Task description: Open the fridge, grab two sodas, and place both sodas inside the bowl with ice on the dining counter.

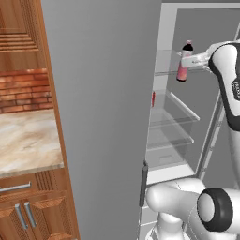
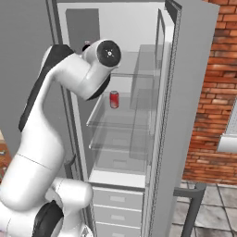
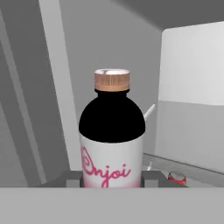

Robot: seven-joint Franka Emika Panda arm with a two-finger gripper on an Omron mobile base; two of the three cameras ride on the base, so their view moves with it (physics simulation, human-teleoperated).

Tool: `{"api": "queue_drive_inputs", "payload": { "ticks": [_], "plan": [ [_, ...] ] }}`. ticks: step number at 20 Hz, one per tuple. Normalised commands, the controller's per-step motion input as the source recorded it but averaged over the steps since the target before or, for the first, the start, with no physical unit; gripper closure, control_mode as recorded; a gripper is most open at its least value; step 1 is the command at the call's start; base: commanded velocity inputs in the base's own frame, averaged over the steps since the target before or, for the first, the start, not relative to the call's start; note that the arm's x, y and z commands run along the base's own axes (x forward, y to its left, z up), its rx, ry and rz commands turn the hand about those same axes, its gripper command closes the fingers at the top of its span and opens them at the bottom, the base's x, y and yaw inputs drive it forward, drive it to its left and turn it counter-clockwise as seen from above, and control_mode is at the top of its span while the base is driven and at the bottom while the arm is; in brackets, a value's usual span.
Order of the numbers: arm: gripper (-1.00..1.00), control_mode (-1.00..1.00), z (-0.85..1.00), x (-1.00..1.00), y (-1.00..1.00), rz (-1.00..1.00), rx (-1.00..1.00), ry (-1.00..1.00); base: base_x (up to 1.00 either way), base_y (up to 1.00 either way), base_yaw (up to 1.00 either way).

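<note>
I've got the gripper (image 3: 112,181) clamped on a soda bottle (image 1: 183,65) at the fridge's (image 2: 139,28) upper shelf; next, withdraw toward the bowl.

Flat, even rendered light fills all three pictures with no visible lamp, and the fridge (image 2: 185,92) shows plain matte grey walls with only soft shading toward its inner corners and no hard cast shadows. The glass shelves (image 2: 121,115) read as faint pale panes with thin bright edges and no real glare, while the bottle (image 3: 112,140) close to the hand camera stays sharp enough for its pink lettering to be read, its dark upper part a flat black without highlights. The pictures are low in resolution, slightly soft and jagged along straight edges, with no bending at the borders.
</note>
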Motion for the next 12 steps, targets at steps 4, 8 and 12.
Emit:
{"api": "queue_drive_inputs", "payload": {
  "ticks": [4, 8, 12],
  "plan": [
    [1.0, -1.0, 0.05, -0.98, 0.03, -0.07, 0.01, 0.0, 0.0, 0.0, 0.0],
    [1.0, -1.0, 0.0, -1.0, 0.21, -0.07, 0.0, 0.0, 0.0, 0.0, 0.0],
    [1.0, -1.0, -0.03, -0.97, 0.4, -0.07, 0.0, 0.01, 0.0, 0.0, 0.0]
  ]
}}
